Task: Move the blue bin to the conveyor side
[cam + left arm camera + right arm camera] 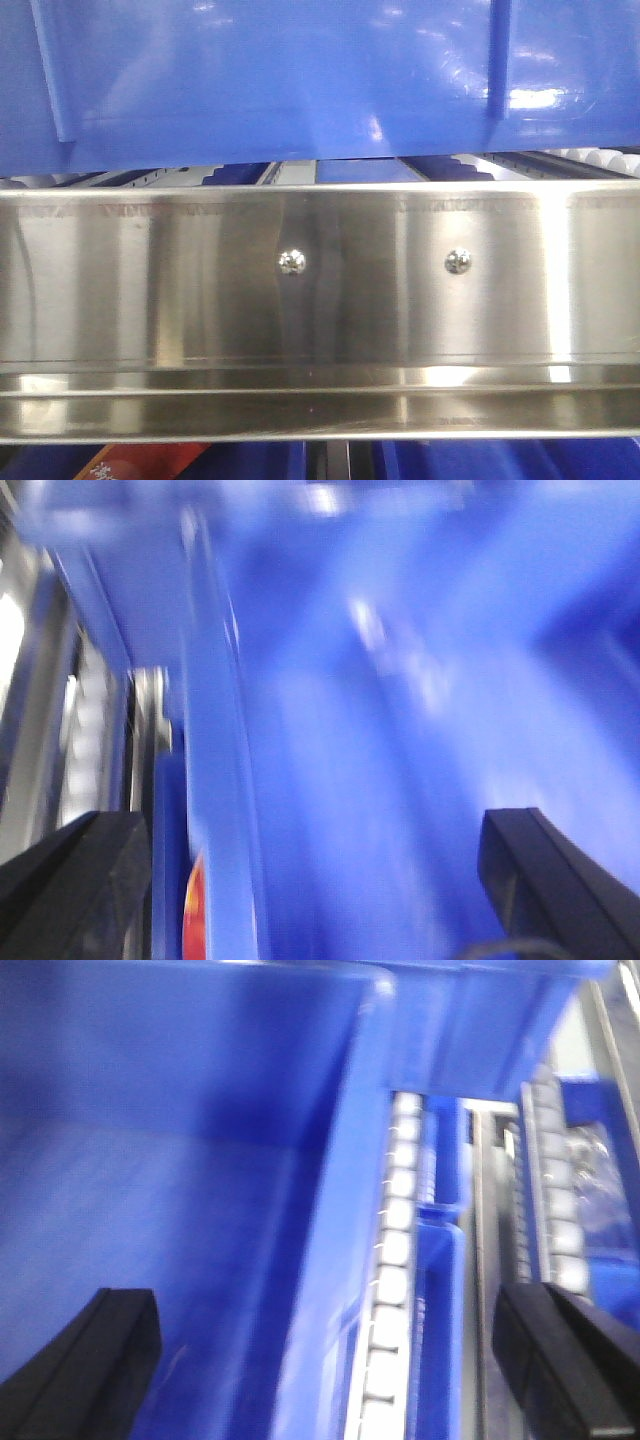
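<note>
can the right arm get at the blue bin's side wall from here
Probably yes: the right gripper is open and straddles a wall of the blue bin, with nothing else in the gap.

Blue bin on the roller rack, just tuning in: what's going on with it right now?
Both arms are at the blue bin, which appears to rest on the steel rack with white rollers. The left gripper and the right gripper are both open, each with a wall of the bin between its fingers, and neither is closed on it. The left wrist view is blurred, so contact there is unclear.
</note>
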`<state>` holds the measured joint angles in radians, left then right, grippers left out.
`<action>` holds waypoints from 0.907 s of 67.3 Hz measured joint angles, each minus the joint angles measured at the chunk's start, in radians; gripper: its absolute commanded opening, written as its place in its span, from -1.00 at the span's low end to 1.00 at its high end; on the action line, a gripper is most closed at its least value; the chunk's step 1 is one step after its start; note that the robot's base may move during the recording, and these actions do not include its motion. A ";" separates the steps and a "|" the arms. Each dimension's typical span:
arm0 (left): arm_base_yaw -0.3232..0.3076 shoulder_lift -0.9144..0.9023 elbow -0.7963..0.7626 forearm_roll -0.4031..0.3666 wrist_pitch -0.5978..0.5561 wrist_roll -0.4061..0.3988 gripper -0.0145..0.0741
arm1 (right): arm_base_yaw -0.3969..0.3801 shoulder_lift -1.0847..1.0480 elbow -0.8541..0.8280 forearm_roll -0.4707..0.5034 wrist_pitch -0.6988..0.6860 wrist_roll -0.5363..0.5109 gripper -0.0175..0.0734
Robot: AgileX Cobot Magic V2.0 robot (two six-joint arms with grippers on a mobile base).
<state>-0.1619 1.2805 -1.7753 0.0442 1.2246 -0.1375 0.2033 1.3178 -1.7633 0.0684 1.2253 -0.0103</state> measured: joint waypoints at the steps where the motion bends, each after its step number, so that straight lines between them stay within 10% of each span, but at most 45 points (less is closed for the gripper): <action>1: 0.000 0.007 -0.008 0.003 0.000 -0.004 0.61 | 0.000 0.008 -0.009 -0.003 0.002 0.004 0.62; 61: 0.023 0.280 -0.053 0.038 0.004 -0.041 0.61 | 0.000 0.302 -0.066 -0.021 0.011 0.054 0.62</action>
<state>-0.1392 1.5602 -1.8285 0.0820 1.2281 -0.1783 0.2033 1.6200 -1.8295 0.0470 1.2358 0.0441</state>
